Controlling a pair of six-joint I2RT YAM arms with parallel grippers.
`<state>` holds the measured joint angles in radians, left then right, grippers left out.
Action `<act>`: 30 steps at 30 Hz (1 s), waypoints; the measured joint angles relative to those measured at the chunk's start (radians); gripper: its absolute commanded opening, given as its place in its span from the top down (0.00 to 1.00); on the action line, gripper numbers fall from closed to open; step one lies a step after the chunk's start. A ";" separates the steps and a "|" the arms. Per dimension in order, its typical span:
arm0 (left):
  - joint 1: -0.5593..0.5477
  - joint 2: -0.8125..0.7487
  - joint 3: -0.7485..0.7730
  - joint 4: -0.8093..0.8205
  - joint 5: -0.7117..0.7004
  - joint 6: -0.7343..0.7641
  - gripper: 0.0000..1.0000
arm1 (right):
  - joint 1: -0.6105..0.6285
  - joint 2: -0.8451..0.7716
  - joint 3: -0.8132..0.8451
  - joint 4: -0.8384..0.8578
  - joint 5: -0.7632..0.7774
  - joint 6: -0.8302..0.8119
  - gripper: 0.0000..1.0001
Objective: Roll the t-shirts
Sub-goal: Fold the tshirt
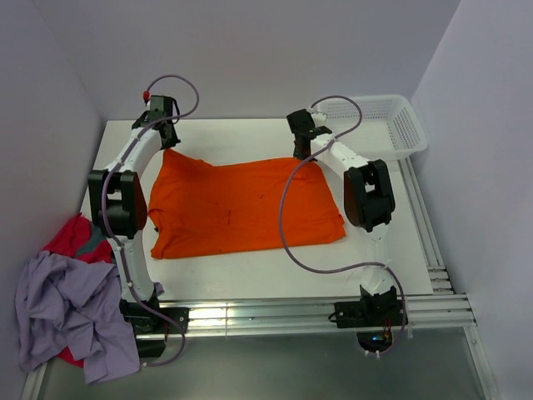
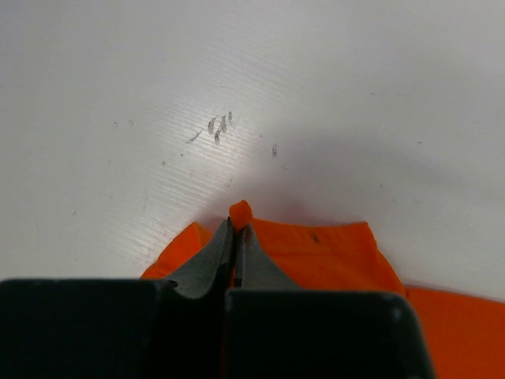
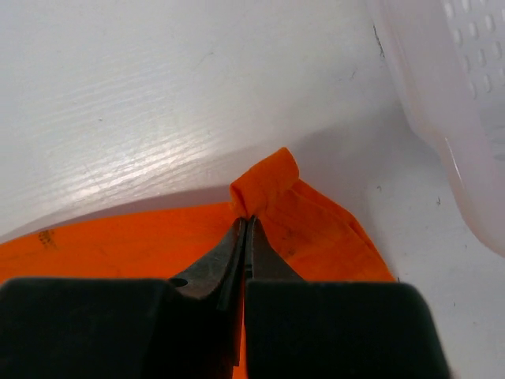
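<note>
Near left, heaped off the surface [image 1: 250,271] edge: lavender t-shirt [image 1: 62,308] over red t-shirt [image 1: 79,237], not yet rolled. Mid-surface, spread flat: orange t-shirt [image 1: 241,208]. At its far edge, left hand [image 2: 235,230] and right hand [image 3: 247,227], each clamped tight on a pinched corner of orange cloth. Beyond, far right: white basket [image 1: 391,125]. Looks like the start of the roll. Calls next for drawing both corners nearward evenly, keeping the fold straight.

We see a white smooth-topped table [image 1: 250,271] with a white perforated plastic basket [image 1: 414,133] at its far right corner. Silver aluminium rails [image 1: 275,315] line its near edge, and it bears faint grey marks [image 2: 218,126], perhaps scuffs.
</note>
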<state>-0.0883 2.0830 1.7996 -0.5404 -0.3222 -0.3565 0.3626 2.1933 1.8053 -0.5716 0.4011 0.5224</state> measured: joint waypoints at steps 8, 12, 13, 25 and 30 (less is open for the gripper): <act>-0.028 -0.058 -0.016 -0.035 -0.063 -0.002 1.00 | 0.008 -0.060 -0.067 0.026 0.014 0.004 1.00; -0.031 -0.079 -0.048 -0.061 -0.077 -0.008 1.00 | 0.008 -0.069 -0.096 0.031 0.025 0.013 1.00; -0.031 -0.084 -0.060 -0.068 -0.080 -0.009 1.00 | 0.008 -0.072 -0.107 0.033 0.027 0.017 1.00; -0.034 -0.221 -0.192 -0.118 -0.093 -0.031 1.00 | 0.013 -0.195 -0.279 0.065 0.033 0.064 1.00; -0.046 -0.314 -0.237 -0.116 -0.095 -0.030 1.00 | 0.017 -0.218 -0.315 0.082 0.044 0.074 1.00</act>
<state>-0.1345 1.7687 1.5627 -0.6559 -0.4168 -0.3866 0.3794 1.9755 1.4899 -0.4896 0.4450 0.5964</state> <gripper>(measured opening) 0.021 0.008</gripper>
